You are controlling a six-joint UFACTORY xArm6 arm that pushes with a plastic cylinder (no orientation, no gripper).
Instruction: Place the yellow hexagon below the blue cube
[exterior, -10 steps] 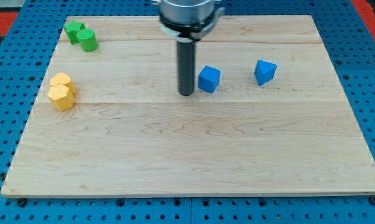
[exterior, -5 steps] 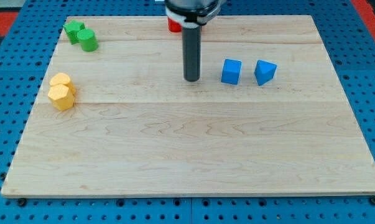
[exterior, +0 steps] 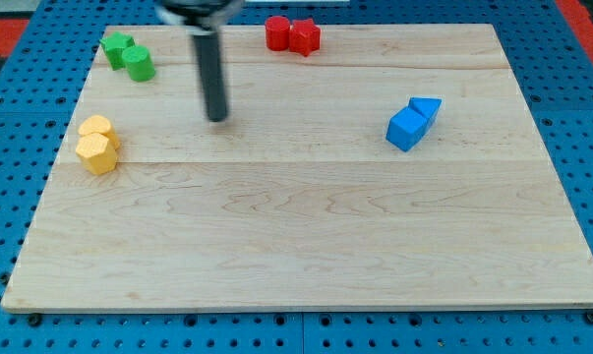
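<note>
Around: green blocks [exterior: 129, 56] at 10 o'clock, red blocks [exterior: 292, 34] at 12; nothing bars the way.
Yellow hexagon block [exterior: 96, 153]: 9 o'clock edge, touching another yellow block [exterior: 98, 129]; long axis unclear.
Blue cube [exterior: 406, 129]: 3 o'clock, touching a blue wedge-like block [exterior: 426, 107].
My tip [exterior: 217, 119]: a bare rod with no jaws, at 2 o'clock from the hexagon.

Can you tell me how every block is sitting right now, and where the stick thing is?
my tip: on the board, touching no block, right of the yellow pair.
yellow hexagon: resting against the other yellow block.
blue cube: touching the blue wedge-like block, at the view's right.
green blocks: two touching, top left.
red blocks: two touching, at the top edge.
</note>
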